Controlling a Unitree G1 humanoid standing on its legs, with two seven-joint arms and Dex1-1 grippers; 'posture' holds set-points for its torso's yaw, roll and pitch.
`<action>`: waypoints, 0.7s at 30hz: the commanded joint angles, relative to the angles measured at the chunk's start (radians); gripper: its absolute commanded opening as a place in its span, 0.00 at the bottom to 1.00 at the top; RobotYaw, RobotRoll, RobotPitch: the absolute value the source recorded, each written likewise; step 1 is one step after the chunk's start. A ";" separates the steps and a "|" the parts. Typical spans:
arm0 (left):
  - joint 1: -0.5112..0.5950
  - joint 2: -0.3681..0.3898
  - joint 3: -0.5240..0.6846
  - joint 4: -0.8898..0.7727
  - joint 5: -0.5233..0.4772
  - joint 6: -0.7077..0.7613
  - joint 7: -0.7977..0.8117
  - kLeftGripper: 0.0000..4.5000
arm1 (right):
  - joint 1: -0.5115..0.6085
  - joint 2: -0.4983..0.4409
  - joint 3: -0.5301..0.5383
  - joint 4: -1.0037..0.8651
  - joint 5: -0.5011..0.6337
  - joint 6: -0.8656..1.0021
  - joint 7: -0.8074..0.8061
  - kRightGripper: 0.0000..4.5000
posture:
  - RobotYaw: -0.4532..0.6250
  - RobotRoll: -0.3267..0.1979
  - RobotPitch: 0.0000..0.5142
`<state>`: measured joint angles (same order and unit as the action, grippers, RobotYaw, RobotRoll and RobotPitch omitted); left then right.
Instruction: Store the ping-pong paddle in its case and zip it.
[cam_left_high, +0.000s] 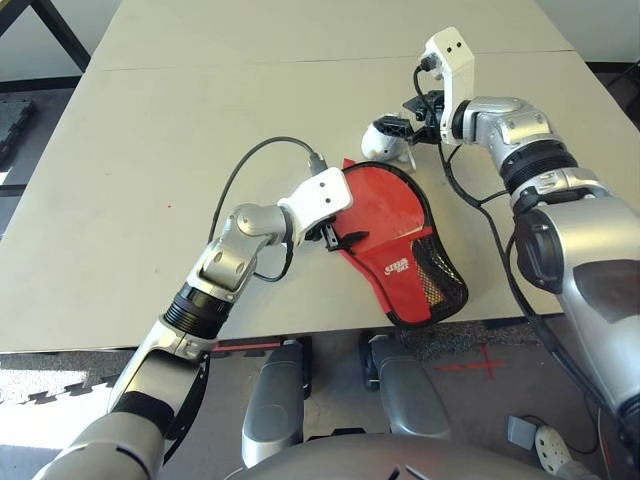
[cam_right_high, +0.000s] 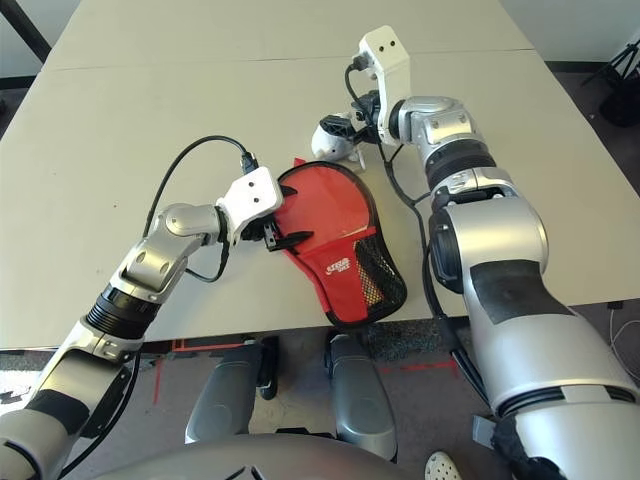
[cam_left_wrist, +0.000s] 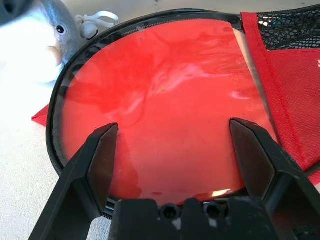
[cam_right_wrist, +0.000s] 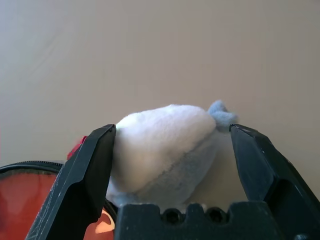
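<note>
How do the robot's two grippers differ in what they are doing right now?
The left gripper hangs low over the red paddle face lying in the case, while the right gripper is at the far end of the case, straddling the grey plush charm. The right points across the table; the left points down. Both stand open, clamping nothing.

the case (cam_left_high: 400, 245) is lying flat near the table's (cam_left_high: 120, 200) front edge, red side up, mesh pocket toward that edge. the ping-pong paddle's (cam_left_wrist: 165, 110) glossy red face is showing inside its black-piped rim.
</note>
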<state>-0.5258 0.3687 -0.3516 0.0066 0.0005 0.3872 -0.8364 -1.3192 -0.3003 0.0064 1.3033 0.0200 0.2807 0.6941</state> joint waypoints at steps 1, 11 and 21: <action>0.051 0.012 -0.059 0.022 0.028 0.048 -0.012 0.99 | 0.008 0.011 -0.003 0.021 -0.027 0.030 -0.020 1.00 | 0.53 0.62 0.46; 0.059 0.013 -0.066 0.004 0.028 0.060 -0.008 1.00 | 0.037 0.000 -0.019 0.024 -0.040 0.068 -0.028 0.63 | 0.52 0.62 0.46; 0.046 0.006 -0.076 0.021 0.028 0.050 -0.012 1.00 | 0.040 -0.063 -0.041 0.014 -0.045 0.062 -0.016 0.02 | 0.51 0.62 0.46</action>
<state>-0.5157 0.3652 -0.3709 -0.0236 0.0005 0.4067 -0.8290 -1.2960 -0.3406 -0.0318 1.3038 -0.0104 0.3335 0.6765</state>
